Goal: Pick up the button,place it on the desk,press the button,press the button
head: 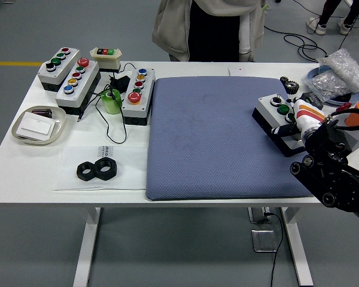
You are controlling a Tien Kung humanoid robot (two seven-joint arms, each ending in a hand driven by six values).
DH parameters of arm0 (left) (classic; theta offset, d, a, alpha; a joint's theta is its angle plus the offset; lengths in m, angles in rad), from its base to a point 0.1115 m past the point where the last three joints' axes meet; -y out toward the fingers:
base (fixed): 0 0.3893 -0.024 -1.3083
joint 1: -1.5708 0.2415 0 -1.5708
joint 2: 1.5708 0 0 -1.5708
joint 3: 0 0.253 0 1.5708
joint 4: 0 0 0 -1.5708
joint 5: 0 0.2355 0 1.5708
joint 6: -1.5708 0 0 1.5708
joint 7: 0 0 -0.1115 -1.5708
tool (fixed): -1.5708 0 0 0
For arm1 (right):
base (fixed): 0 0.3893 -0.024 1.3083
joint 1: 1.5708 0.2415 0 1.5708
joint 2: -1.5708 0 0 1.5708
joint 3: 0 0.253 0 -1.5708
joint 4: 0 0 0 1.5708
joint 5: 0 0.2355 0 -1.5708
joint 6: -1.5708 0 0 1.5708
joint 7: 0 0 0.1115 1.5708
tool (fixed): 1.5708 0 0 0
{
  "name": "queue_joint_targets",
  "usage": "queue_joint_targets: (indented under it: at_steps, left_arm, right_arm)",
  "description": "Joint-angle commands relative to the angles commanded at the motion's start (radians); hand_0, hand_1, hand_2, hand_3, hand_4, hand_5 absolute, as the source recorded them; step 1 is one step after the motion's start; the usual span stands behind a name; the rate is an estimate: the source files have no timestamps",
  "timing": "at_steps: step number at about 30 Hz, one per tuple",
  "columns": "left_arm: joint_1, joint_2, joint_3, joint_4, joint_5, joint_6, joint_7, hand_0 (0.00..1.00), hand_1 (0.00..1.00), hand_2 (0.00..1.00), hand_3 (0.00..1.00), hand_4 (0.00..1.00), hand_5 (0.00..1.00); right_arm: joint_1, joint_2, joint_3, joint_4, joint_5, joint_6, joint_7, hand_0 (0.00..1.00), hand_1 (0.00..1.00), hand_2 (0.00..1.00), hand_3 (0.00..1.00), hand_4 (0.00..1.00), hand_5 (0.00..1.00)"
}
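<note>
free: mat (209, 131) middle and left, open to me | blocked: button box (279, 122) at mat's right edge; bag (338, 75) and gear (288, 84) far right
</note>
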Motion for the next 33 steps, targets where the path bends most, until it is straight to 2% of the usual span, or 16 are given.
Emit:
queue_joint_targets:
  at_steps: [2, 3, 8, 9, 13, 14, 19, 20, 26, 28, 33]
  left_arm:
    - [0.0, 0.0, -0.001, 0.0, 0.002, 0.0, 0.001, 0.693, 0.669, 0.774, 0.812, 0.743, 0.998]
    - [0.0, 0.0, -0.003, 0.0, 0.004, 0.0, 0.001, 0.693, 0.669, 0.774, 0.812, 0.743, 0.998]
    - [0.002, 0.0, -0.008, 0.0, 0.011, -0.001, 0.003, 0.693, 0.671, 0.774, 0.813, 0.743, 0.998]
    - [0.002, 0.0, -0.008, 0.0, 0.012, -0.001, 0.003, 0.693, 0.671, 0.774, 0.813, 0.743, 0.998]
    - [0.003, 0.0, -0.013, 0.001, 0.017, -0.001, 0.004, 0.693, 0.671, 0.774, 0.813, 0.743, 0.998]
    - [0.004, 0.0, -0.015, 0.001, 0.021, -0.001, 0.005, 0.693, 0.67, 0.774, 0.813, 0.742, 0.998]
    - [0.004, 0.001, -0.018, 0.001, 0.025, -0.001, 0.006, 0.693, 0.67, 0.774, 0.813, 0.742, 0.998]
    - [0.004, 0.001, -0.018, 0.001, 0.025, -0.001, 0.006, 0.692, 0.67, 0.774, 0.813, 0.741, 0.998]
    - [0.003, 0.001, -0.014, 0.002, 0.016, 0.0, 0.002, 0.692, 0.67, 0.774, 0.813, 0.741, 0.998]
    - [0.002, 0.001, -0.013, 0.003, 0.013, 0.0, 0.002, 0.692, 0.67, 0.774, 0.813, 0.74, 0.998]
    - [0.001, 0.001, -0.009, 0.003, 0.007, 0.001, 0.0, 0.691, 0.671, 0.774, 0.813, 0.739, 0.998]
  right_arm:
    - [-0.001, -0.002, 0.0, -0.002, -0.004, 0.004, 0.0, 0.769, 0.62, 0.651, 0.862, 0.951, 0.14]
    - [-0.001, -0.004, -0.001, -0.002, -0.006, 0.01, 0.0, 0.64, 0.545, 0.593, 0.825, 0.947, 0.138]
    - [-0.004, -0.012, -0.01, 0.006, -0.025, 0.021, 0.003, 0.64, 0.545, 0.593, 0.825, 0.947, 0.138]
    - [-0.004, -0.012, -0.011, 0.006, -0.026, 0.022, 0.003, 0.542, 0.488, 0.552, 0.769, 0.936, 0.137]
    - [-0.009, -0.026, -0.024, 0.028, -0.057, 0.016, 0.011, 0.542, 0.488, 0.552, 0.769, 0.936, 0.137]
    - [-0.01, -0.031, -0.031, 0.038, -0.067, 0.013, 0.015, 0.495, 0.464, 0.518, 0.717, 0.906, 0.146]
    - [-0.012, -0.059, -0.05, 0.09, -0.08, 0.013, 0.027, 0.495, 0.464, 0.518, 0.717, 0.906, 0.146]
    - [-0.013, -0.066, -0.054, 0.102, -0.075, 0.012, 0.033, 0.479, 0.45, 0.505, 0.695, 0.868, 0.148]
    - [-0.021, -0.113, -0.089, 0.204, -0.012, -0.004, 0.093, 0.479, 0.45, 0.505, 0.695, 0.868, 0.148]
    - [-0.024, -0.127, -0.103, 0.239, 0.007, -0.005, 0.11, 0.501, 0.462, 0.507, 0.695, 0.831, 0.169]
    - [-0.022, -0.182, -0.18, 0.355, 0.05, 0.022, 0.223, 0.505, 0.474, 0.513, 0.7, 0.834, 0.165]
